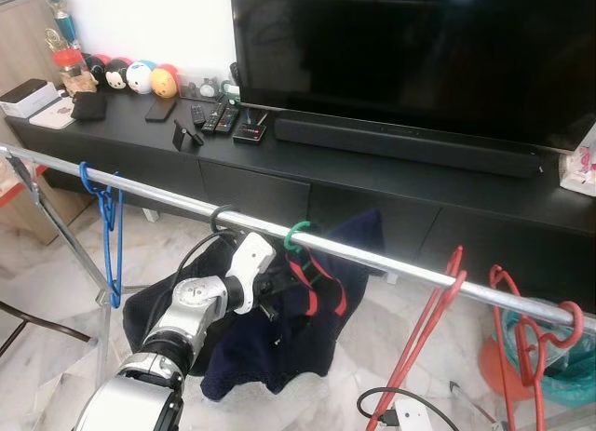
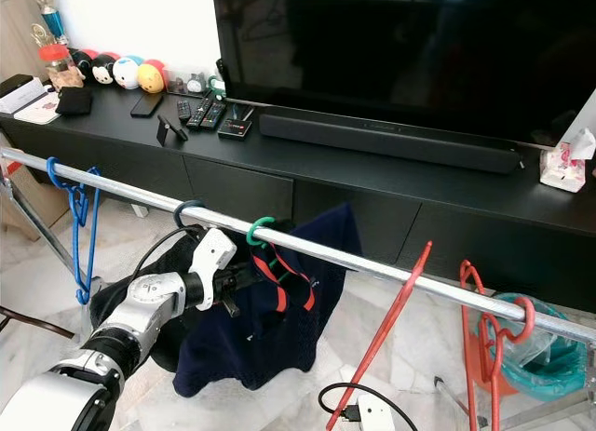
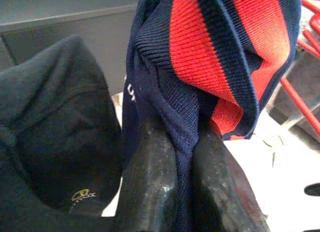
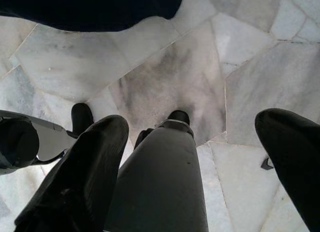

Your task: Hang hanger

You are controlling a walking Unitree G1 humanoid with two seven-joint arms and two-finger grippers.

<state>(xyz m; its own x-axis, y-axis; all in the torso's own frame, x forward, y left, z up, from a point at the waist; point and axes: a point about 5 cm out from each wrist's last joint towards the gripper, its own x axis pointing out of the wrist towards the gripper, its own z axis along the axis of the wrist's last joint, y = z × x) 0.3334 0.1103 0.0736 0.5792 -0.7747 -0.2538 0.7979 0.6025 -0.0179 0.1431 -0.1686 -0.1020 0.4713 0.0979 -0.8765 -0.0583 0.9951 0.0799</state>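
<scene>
Gripping: the left pincer (image 3: 187, 187) has its two black fingers (image 3: 150, 182) pressed together on a fold of the navy sweater (image 1: 279, 343), at the shoulder just under the red-striped collar (image 3: 210, 46).
Hanger: a green-hooked hanger (image 1: 298, 234) sits with its hook over the metal rail (image 1: 391, 262), the navy sweater draped on it and hanging down below the rail.
Left arm: the silver left arm (image 1: 186, 319) reaches up from the lower left toward the sweater, just below the rail.
Right pincer: the right pincer (image 4: 200, 142) hangs idle over the marble floor (image 4: 175, 81), its fingers (image 4: 95, 157) well apart with nothing between them.
Beside the sweater: a dark garment (image 3: 50, 122) hangs on a dark hook (image 1: 220, 215) on the robot's left side of the sweater, touching it.
Other hangers: a blue hanger (image 1: 110, 231) hangs near the rail's left end; red hangers (image 1: 521, 343) hang toward the right end, one red hanger (image 1: 424, 333) tilted slantwise.
Behind the rail: a low black table (image 1: 372, 166) carries a large television (image 1: 410, 49), a soundbar (image 1: 405, 144), remote controls (image 1: 216, 117) and round plush toys (image 1: 140, 75).
</scene>
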